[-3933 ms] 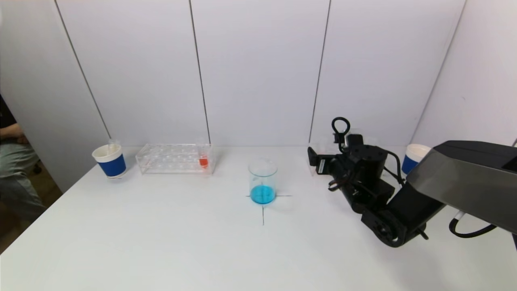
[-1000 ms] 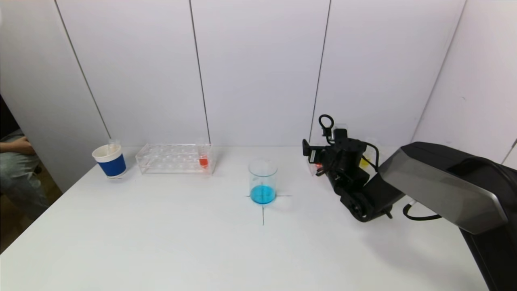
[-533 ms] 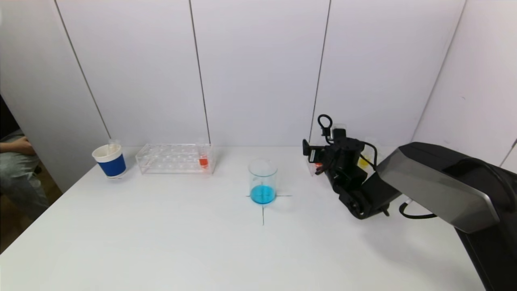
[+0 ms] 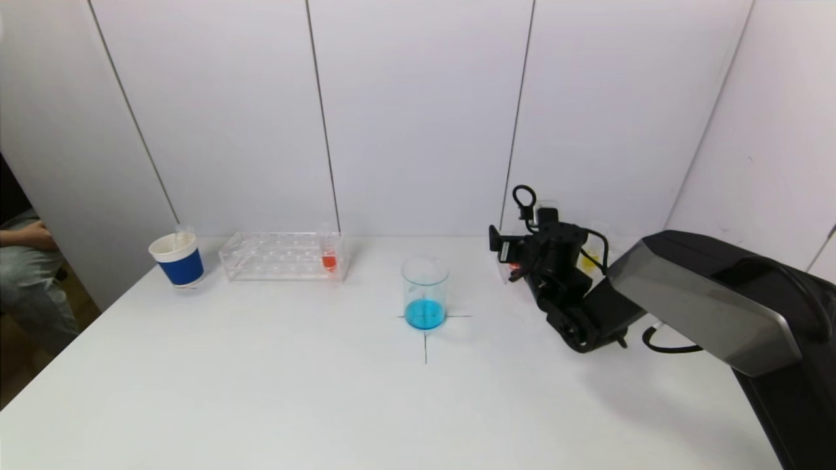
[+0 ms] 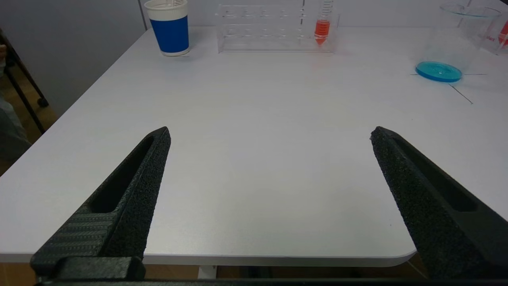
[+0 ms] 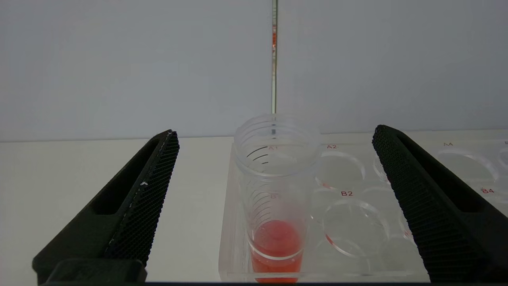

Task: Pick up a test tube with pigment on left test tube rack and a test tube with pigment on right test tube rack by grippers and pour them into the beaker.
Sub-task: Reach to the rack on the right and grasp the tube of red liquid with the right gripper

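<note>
- Since half a second ago my right hand (image 6: 274, 139) has barely shifted, so I judge the approach finished: it now hangs at the left end of the right test tube rack (image 6: 357, 206), fingers spread wide apart either side of the red-pigment tube (image 6: 276, 190), touching nothing.
- That tube stands upright in the rack's corner hole, so closing on it looks like the next step.
- Compared with the oldest frame, the right arm has moved left and a little farther back over the rack, uncovering a yellow tube (image 4: 589, 261) beyond it.
- Left of the beaker, the left test tube rack (image 4: 282, 256) keeps its orange-red tube (image 4: 328, 258).
- My left hand (image 5: 270, 135) waits parked near the desk (image 4: 261, 391) edge, fingers apart and empty.
</note>
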{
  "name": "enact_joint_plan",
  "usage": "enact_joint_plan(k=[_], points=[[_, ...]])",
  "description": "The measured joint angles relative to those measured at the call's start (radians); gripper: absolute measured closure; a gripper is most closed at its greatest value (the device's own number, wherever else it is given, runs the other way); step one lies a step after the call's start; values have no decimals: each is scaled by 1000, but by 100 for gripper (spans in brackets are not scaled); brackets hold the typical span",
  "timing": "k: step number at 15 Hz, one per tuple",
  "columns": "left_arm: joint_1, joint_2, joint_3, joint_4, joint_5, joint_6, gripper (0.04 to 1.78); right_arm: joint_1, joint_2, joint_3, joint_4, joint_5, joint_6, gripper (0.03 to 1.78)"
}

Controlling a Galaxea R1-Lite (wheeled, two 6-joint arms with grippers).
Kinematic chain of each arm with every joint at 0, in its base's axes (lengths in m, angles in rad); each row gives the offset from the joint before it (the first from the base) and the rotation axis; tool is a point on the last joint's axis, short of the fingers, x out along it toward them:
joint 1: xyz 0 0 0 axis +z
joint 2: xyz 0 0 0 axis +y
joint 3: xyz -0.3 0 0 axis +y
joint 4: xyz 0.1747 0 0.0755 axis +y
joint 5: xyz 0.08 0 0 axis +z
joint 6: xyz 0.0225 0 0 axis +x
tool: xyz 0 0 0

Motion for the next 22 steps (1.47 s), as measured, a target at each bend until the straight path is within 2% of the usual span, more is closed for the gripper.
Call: enact_joint_plan(k=[14, 16, 18, 22], points=[[0, 0, 0, 0, 0, 0, 6, 2, 10, -1, -4, 0, -15, 7], [0, 0, 0, 0, 0, 0, 6, 2, 10, -2, -5, 0, -15, 21], [0, 0, 0, 0, 0, 0, 6, 2, 12, -2, -5, 0, -15, 45], [0, 0, 0, 0, 0, 0, 6, 2, 15, -3, -4, 0, -14, 118]])
